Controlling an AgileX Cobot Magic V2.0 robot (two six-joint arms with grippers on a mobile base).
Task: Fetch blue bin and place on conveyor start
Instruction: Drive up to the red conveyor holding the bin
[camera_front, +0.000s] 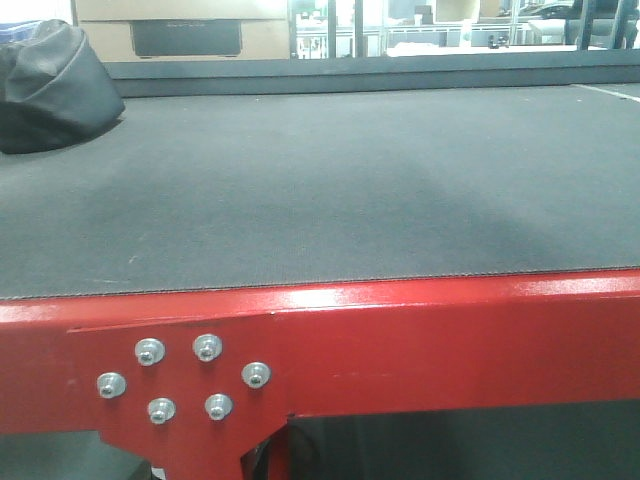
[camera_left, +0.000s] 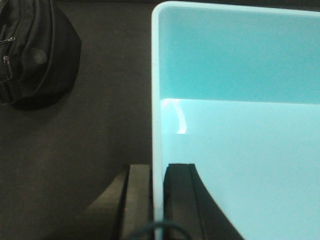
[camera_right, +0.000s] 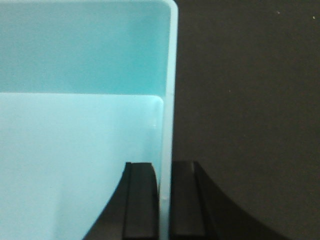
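- While both grippers clamp it, the bin (camera_left: 240, 150) hangs or sits over the dark belt (camera_front: 320, 190). Whether it touches the belt cannot be told, and the front view does not catch it.
- Left gripper (camera_left: 159, 167): closed to a narrow slit, its black fingers (camera_left: 136, 200) pinching the bin's left wall, one inside and one outside.
- Right gripper (camera_right: 165, 165): equally narrow, pinching the right wall the same way.
- The bin is pale aqua and smooth-walled, with a glare streak on its floor.
- A black bag (camera_front: 55, 90) lies at the belt's far left corner. From the left wrist it shows left of the far part of the bin's left wall, apart from it.
- A red frame (camera_front: 450, 340) runs along the belt's near edge, with silver bolts (camera_front: 207, 347) clustered towards its left end.
- A cardboard box (camera_front: 180, 25) stands beyond the belt's far edge.
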